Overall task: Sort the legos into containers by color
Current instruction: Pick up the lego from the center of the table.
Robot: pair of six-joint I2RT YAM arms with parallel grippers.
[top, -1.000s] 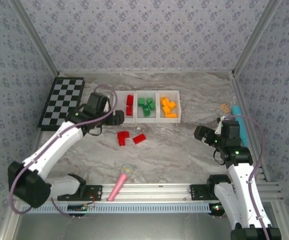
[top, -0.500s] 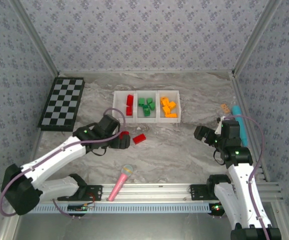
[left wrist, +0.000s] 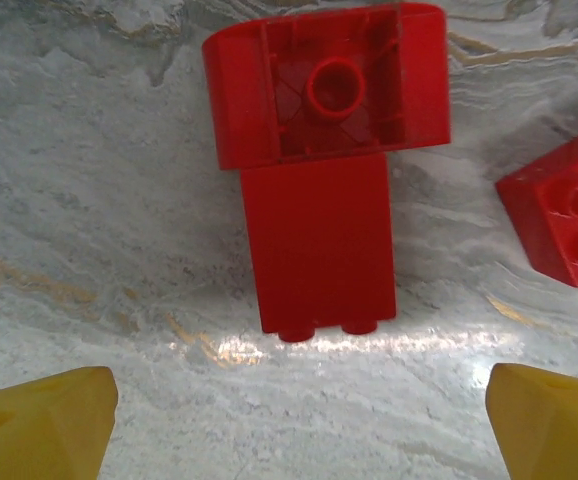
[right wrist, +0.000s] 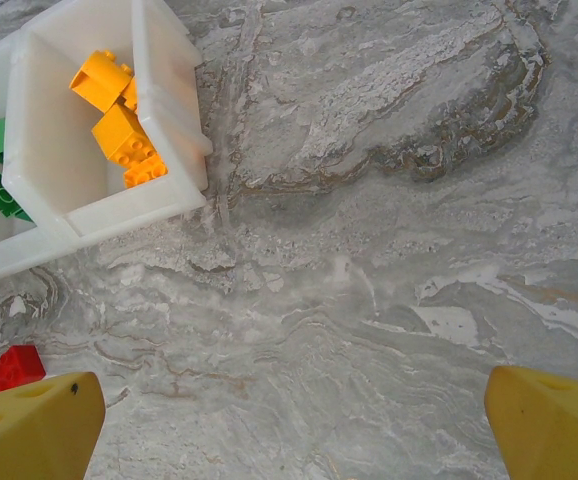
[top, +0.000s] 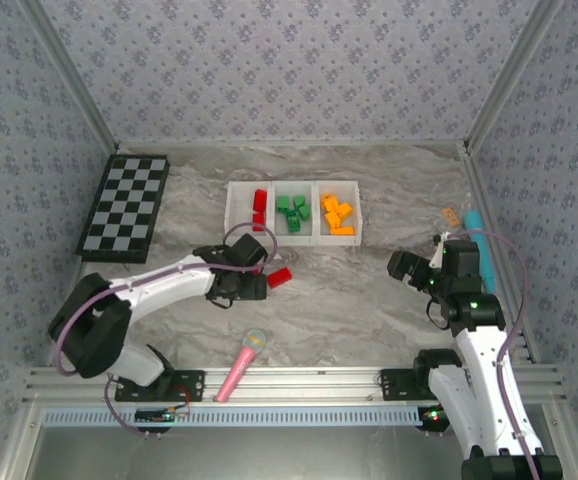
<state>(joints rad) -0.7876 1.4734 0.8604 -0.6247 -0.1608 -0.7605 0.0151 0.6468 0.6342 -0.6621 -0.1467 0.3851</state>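
My left gripper hangs open over two red legos lying together on the marble. In the left wrist view an upside-down red brick touches an oblong red brick, both ahead of the open left gripper, with nothing between its fingers. A third red brick lies just to the right. The three joined white containers hold red legos, green legos and orange legos. My right gripper is open over bare marble, right of the containers.
A black-and-white checkerboard lies at the far left. A pink microphone toy rests near the front rail. A teal object and a small tan piece sit by the right wall. Patterned walls enclose the table.
My left arm has swung from beside the red container down and right, and now sits over the red bricks on the table. The right arm has not moved.
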